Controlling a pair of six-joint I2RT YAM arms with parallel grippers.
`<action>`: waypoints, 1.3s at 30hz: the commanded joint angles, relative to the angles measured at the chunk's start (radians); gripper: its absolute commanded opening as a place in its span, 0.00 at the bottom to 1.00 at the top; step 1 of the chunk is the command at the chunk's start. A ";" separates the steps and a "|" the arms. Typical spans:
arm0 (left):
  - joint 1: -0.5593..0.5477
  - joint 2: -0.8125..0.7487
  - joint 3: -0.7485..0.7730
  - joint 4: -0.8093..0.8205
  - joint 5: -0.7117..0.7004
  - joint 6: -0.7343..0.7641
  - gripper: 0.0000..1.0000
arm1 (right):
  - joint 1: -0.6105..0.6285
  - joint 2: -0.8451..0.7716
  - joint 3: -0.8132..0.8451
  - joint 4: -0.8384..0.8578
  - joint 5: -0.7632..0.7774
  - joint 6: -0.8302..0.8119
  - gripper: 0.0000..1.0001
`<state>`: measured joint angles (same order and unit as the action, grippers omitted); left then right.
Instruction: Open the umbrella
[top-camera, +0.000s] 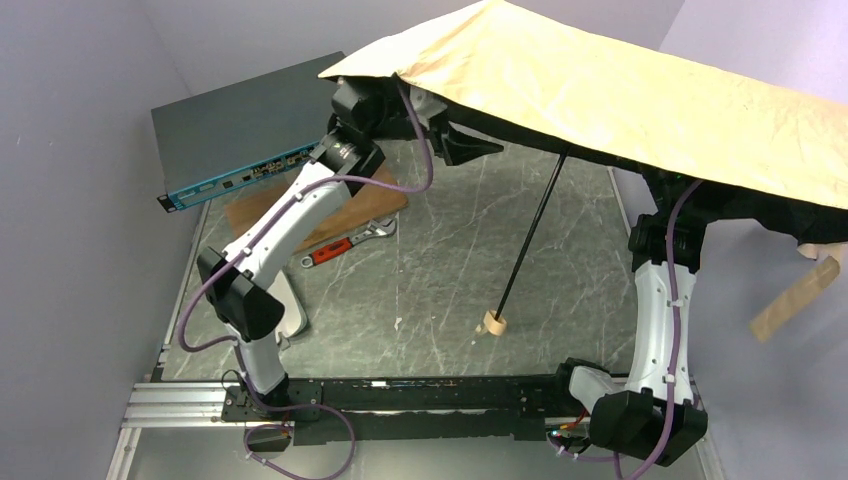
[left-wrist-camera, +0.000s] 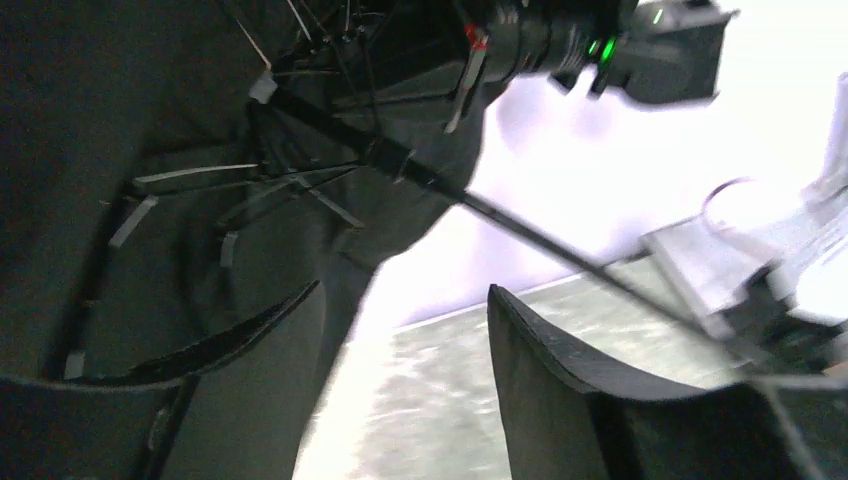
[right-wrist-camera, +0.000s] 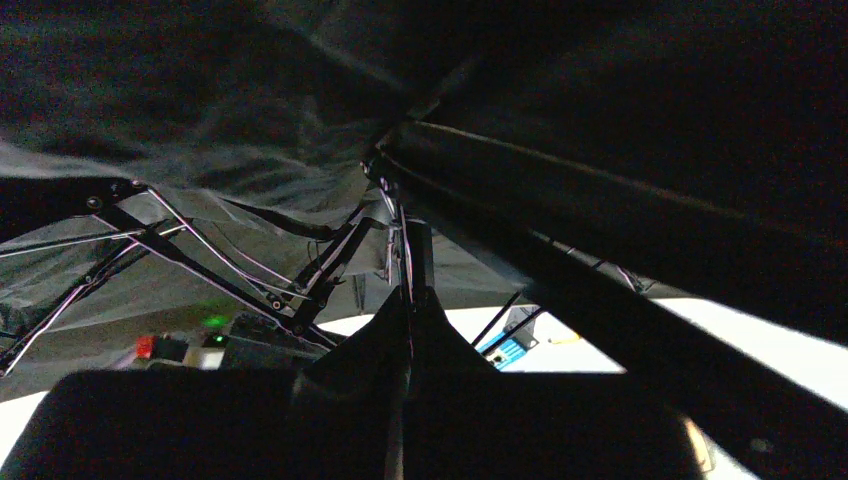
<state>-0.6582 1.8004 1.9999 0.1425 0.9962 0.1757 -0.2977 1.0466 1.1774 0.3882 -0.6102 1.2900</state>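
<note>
The umbrella (top-camera: 640, 90) is spread open, its tan canopy tilted over the table's back right. Its black shaft (top-camera: 530, 235) slants down to the cream handle (top-camera: 493, 322), which hangs above the table. My left gripper (top-camera: 470, 147) is open and empty under the canopy's left edge; in the left wrist view (left-wrist-camera: 400, 300) the shaft (left-wrist-camera: 520, 225) crosses beyond the spread fingers (left-wrist-camera: 560, 370), and the black lining (left-wrist-camera: 120, 120) fills the left. My right gripper (right-wrist-camera: 408, 295) is shut on a thin rib (right-wrist-camera: 404, 240) under the canopy. In the top view its fingers are hidden.
A dark box with a blue front (top-camera: 240, 130) stands at the back left. A wooden board (top-camera: 300, 215) and a red-handled wrench (top-camera: 345, 245) lie by the left arm. A tan strap (top-camera: 800, 290) hangs off the canopy's right edge.
</note>
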 joint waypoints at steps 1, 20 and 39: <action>-0.056 0.064 0.017 0.116 -0.088 -0.587 0.63 | 0.004 -0.008 0.079 0.029 0.036 -0.015 0.00; -0.165 0.205 0.072 0.277 -0.257 -0.813 0.58 | 0.032 -0.020 0.053 -0.052 -0.087 -0.128 0.00; -0.141 0.226 -0.005 0.448 -0.150 -1.089 0.59 | 0.056 -0.001 0.010 -0.003 -0.143 -0.196 0.00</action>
<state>-0.7918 2.0274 2.0052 0.4564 0.8154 -0.8722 -0.2523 1.0515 1.1690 0.2882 -0.7063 1.1141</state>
